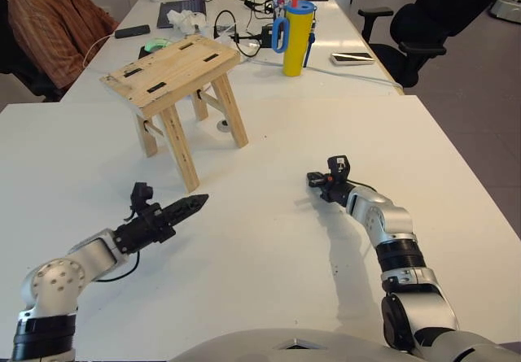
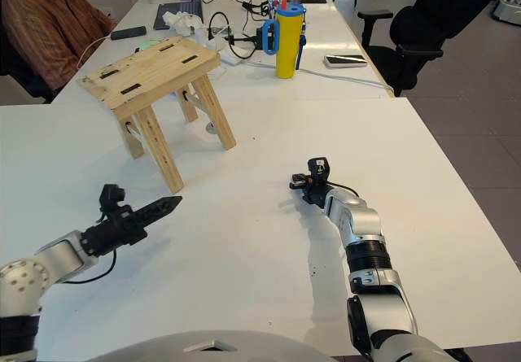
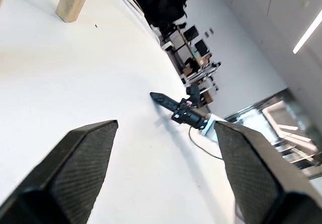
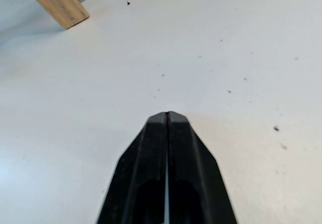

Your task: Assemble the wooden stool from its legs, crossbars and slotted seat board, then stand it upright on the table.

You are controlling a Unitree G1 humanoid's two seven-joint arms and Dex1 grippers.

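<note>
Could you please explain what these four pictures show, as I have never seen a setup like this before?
This is a humanoid robot with two arms, each ending in a two-fingered gripper. Two pictures come from a stereo camera on its head, looking down over both arms. The other two come from a camera on each wrist, looking along that arm's fingers. On the white table stands a wooden stool, already assembled and upright. The left gripper is open and the right gripper is shut. Both are empty and apart from the stool, the right one at the table surface and the left one a little above it. On the next table behind stands a yellow bottle among desk clutter.
</note>
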